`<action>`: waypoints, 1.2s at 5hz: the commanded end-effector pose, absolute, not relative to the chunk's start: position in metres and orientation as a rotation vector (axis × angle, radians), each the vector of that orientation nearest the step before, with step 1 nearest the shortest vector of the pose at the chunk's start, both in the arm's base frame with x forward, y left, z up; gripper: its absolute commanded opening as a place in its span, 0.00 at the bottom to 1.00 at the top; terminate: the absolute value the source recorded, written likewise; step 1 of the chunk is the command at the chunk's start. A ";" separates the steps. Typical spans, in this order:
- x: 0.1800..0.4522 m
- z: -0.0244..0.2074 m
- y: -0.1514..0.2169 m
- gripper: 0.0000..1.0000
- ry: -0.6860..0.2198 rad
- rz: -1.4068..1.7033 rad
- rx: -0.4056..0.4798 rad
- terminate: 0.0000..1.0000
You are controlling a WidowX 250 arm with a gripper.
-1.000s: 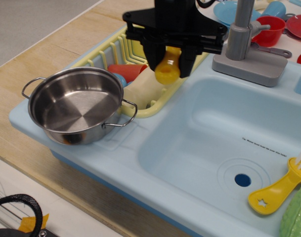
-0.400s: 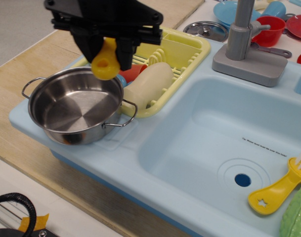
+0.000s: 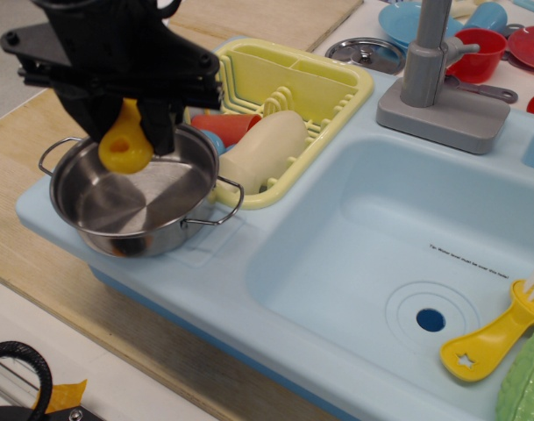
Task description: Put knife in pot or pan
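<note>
Gripper clamped on the knife; only its yellow handle with the holed loop shows, hanging down, blade hidden by the fingers. Knife is held above the pot, over its left half. Pot stands on the blue sink unit, near the tabletop's front-left edge, just beside the yellow dish rack.

Toy kitchen: plastic sink, faucet, dish rack.

A line of small black print on the sink wall; too small to read
</note>
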State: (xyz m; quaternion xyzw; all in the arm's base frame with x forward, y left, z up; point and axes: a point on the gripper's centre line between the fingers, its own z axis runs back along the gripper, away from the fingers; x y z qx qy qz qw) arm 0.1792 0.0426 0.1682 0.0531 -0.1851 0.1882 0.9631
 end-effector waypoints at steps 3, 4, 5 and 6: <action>0.175 0.150 0.049 1.00 -0.395 0.397 0.038 0.00; 0.175 0.150 0.049 1.00 -0.395 0.397 0.038 0.00; 0.175 0.150 0.049 1.00 -0.395 0.397 0.038 0.00; 0.175 0.150 0.049 1.00 -0.395 0.397 0.038 1.00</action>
